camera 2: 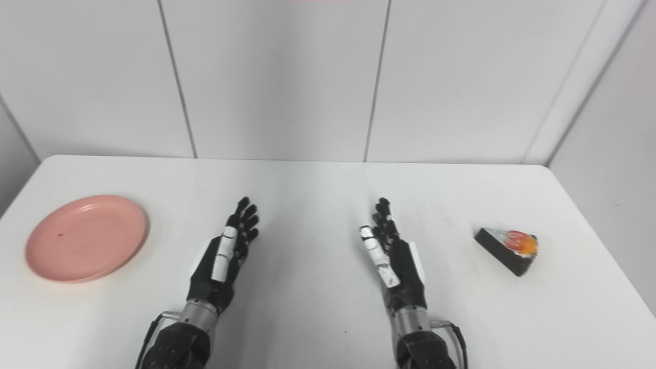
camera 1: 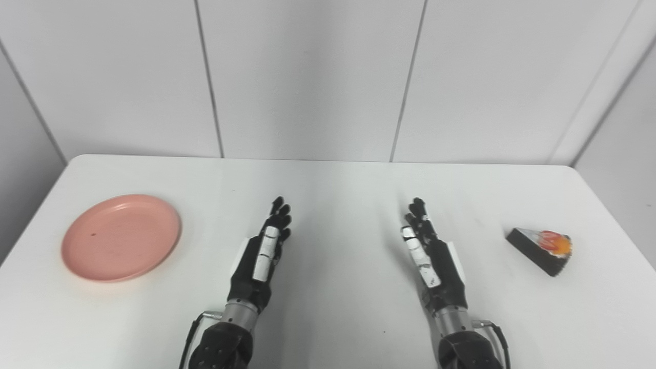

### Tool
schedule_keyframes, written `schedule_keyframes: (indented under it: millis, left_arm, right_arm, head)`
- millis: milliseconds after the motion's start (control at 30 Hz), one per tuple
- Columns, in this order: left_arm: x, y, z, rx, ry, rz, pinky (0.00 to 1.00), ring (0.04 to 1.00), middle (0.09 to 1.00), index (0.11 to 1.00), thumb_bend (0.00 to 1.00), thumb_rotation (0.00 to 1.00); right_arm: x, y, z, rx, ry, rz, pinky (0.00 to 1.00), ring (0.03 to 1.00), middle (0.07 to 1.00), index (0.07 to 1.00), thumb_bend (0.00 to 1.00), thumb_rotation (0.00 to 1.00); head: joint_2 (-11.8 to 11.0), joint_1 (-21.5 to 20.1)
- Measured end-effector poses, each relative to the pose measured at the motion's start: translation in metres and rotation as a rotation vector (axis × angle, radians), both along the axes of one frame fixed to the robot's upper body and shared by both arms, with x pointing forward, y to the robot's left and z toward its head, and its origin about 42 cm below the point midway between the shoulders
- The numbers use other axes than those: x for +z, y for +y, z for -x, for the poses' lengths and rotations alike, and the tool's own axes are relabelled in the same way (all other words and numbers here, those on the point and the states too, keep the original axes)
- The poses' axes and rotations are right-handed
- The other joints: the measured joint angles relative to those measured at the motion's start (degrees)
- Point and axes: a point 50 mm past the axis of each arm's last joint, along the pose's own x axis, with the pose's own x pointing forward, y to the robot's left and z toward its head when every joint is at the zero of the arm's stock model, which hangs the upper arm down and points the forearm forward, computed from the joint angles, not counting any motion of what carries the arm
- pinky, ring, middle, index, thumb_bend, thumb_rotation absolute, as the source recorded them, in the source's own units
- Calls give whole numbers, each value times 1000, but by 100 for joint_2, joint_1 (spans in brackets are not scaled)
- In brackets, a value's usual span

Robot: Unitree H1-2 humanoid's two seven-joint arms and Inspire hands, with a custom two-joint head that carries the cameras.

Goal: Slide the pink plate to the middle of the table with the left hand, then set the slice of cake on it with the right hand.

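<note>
While both arms are extended over the white counter [camera 1: 328, 184] from its near edge, the left hand [camera 1: 264, 256] and right hand [camera 1: 430, 256] are held flat with fingers apart and straight, nothing gripped. The pink plate [camera 1: 121, 237] is seen lying near the counter's left edge, well apart from the left hand. The slice of cake [camera 1: 542, 249], orange-topped with dark sides, is seen near the right edge, well apart from the right hand.

White table [camera 1: 328, 184] (pink plate [camera 1: 121, 237], cake slice [camera 1: 542, 249])
</note>
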Motion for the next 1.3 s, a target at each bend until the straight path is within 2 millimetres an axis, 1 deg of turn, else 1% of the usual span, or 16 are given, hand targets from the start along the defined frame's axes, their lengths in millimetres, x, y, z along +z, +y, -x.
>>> schedule_keyframes:
  millis: [33, 100, 167, 200, 233, 300, 367, 500, 667, 733, 767, 867, 900, 1100, 1167, 1300]
  left_arm:
    - [0, -2, -1, 2, -4, -2, 1000, 1000, 1000, 1000, 623, 1000]
    - [-1, -5, -6, 10, -20, -11, 1000, 1000, 1000, 1000, 633, 1000]
    - [-2, -10, -11, 17, -29, -9, 1000, 1000, 1000, 1000, 641, 1000]
    - [-2, -12, -13, 18, -32, -5, 1000, 1000, 1000, 1000, 642, 1000]
    - [-2, -16, -15, 18, -36, 2, 1000, 1000, 1000, 1000, 630, 1000]
    - [0, -23, -19, 14, -50, 23, 1000, 1000, 1000, 1000, 623, 1000]
    - [1, -27, -24, 15, -64, 41, 1000, 1000, 1000, 1000, 644, 1000]
    - [4, -29, -28, 38, -93, 80, 1000, 1000, 1000, 1000, 663, 1000]
    - [10, -21, -31, 95, -116, 121, 1000, 992, 991, 995, 664, 1000]
    - [13, -16, -32, 114, -124, 135, 1000, 981, 978, 977, 691, 1000]
    - [14, -14, -32, 119, -128, 134, 974, 949, 942, 932, 711, 1000]
    - [18, 2, -34, 168, -141, 133, 893, 884, 876, 858, 734, 1000]
    - [19, 11, -36, 193, -144, 133, 849, 842, 845, 829, 746, 1000]
    - [28, 71, -42, 315, -157, 108, 777, 788, 791, 779, 757, 1000]
    - [36, 83, -43, 328, -169, 105, 770, 775, 776, 766, 760, 1000]
    - [50, 104, -46, 375, -173, 98, 688, 704, 711, 703, 726, 1000]
  right_arm:
    - [-1, -3, 0, 3, 0, 0, 1000, 1000, 1000, 1000, 637, 793]
    - [-2, -10, -1, 6, 6, -5, 1000, 1000, 1000, 1000, 652, 800]
    - [-3, -14, -2, 7, 9, -4, 1000, 1000, 1000, 1000, 648, 805]
    - [-3, -15, -3, 5, 10, -5, 1000, 1000, 1000, 1000, 645, 805]
    - [-3, -17, -5, 2, 9, -6, 1000, 1000, 1000, 1000, 575, 807]
    - [-2, -20, -6, 0, -2, -10, 1000, 1000, 1000, 1000, 539, 819]
    - [-1, -21, -7, -1, -15, -17, 1000, 1000, 1000, 1000, 547, 830]
    - [-1, -23, -7, 3, -17, -14, 1000, 1000, 1000, 1000, 558, 851]
    - [0, -23, -6, 15, -21, -14, 1000, 1000, 1000, 1000, 525, 837]
    - [1, -23, -6, 14, -21, -14, 1000, 1000, 1000, 1000, 522, 835]
    - [1, -23, -6, 15, -22, -14, 1000, 1000, 1000, 1000, 515, 835]
    - [3, -23, -6, 15, -22, -14, 1000, 1000, 1000, 1000, 489, 828]
    - [3, -23, -6, 15, -22, -14, 1000, 1000, 1000, 1000, 477, 835]
    - [4, -24, -5, 10, -20, -10, 1000, 1000, 1000, 1000, 466, 855]
    - [4, -23, -5, 11, -20, -7, 1000, 1000, 1000, 1000, 455, 869]
    - [4, -21, -4, 12, -18, -6, 1000, 1000, 1000, 1000, 437, 850]
  head:
    - [-88, 246]
    - [-89, 249]
    - [-255, 643]
    - [-256, 644]
    - [-317, 749]
    - [-318, 750]
    - [-396, 864]
    - [-423, 890]
    - [-476, 961]
    - [-502, 987]
    - [-502, 987]
    - [-528, 1013]
    - [-555, 1031]
    - [-572, 1031]
    - [-581, 1040]
    - [-590, 1049]
